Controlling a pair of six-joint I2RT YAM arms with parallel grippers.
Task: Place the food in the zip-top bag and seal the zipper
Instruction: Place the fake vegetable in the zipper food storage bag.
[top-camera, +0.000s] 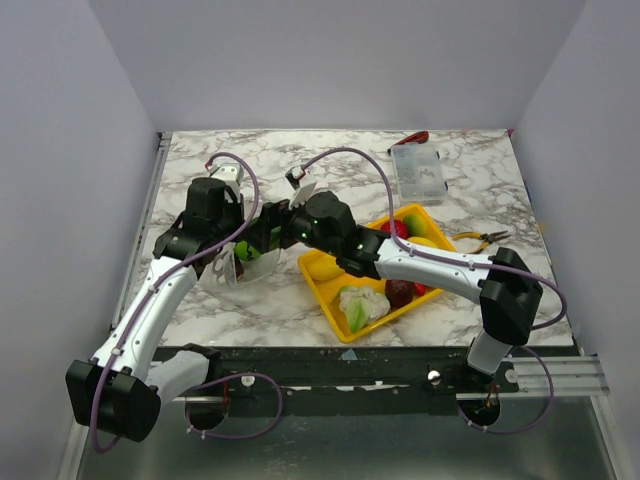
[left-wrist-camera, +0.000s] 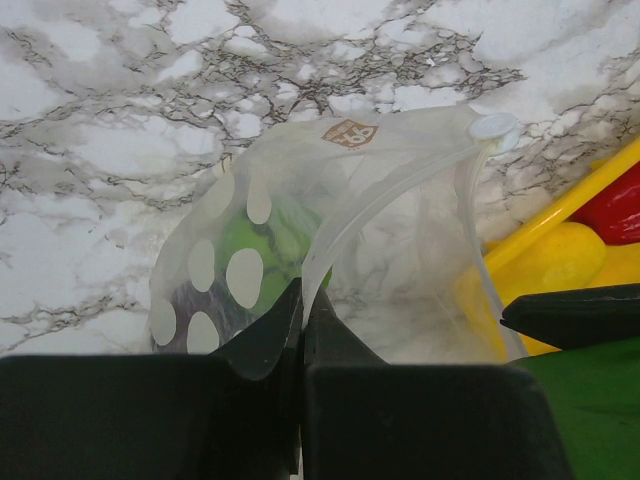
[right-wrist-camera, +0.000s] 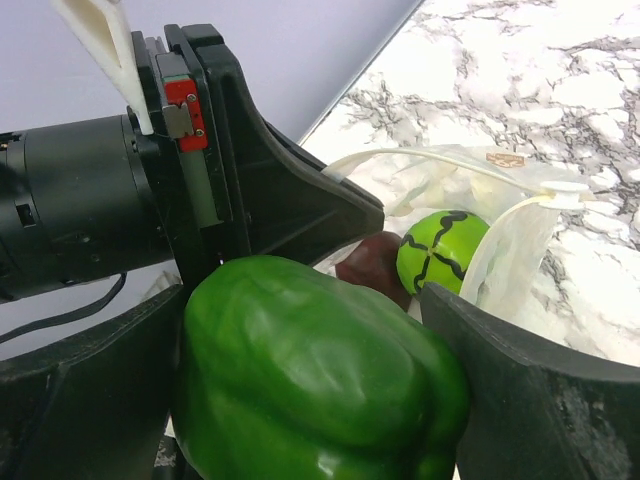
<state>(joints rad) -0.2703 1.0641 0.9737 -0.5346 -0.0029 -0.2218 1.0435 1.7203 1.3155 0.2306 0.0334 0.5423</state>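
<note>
The transparent zip-top bag (top-camera: 232, 268) with pale dots lies left of the yellow tray, its mouth held up open. My left gripper (left-wrist-camera: 302, 300) is shut on the bag's mouth edge (left-wrist-camera: 330, 215). My right gripper (right-wrist-camera: 310, 380) is closing on a green pepper (right-wrist-camera: 320, 370), right at the bag's mouth (top-camera: 258, 243). A green striped ball (right-wrist-camera: 440, 250) and a dark purple piece (right-wrist-camera: 375, 265) lie inside the bag. The tray (top-camera: 335, 285) holds a cauliflower (top-camera: 362, 302), a dark purple piece (top-camera: 400, 292), a red pepper (top-camera: 396, 228) and yellow pieces (top-camera: 322, 268). The zipper slider (left-wrist-camera: 493, 127) is at the bag's mouth corner.
A rigid clear compartment box (top-camera: 417, 172) stands at the back right. Yellow-handled pliers (top-camera: 482, 238) lie right of the tray. White walls close in the table on three sides.
</note>
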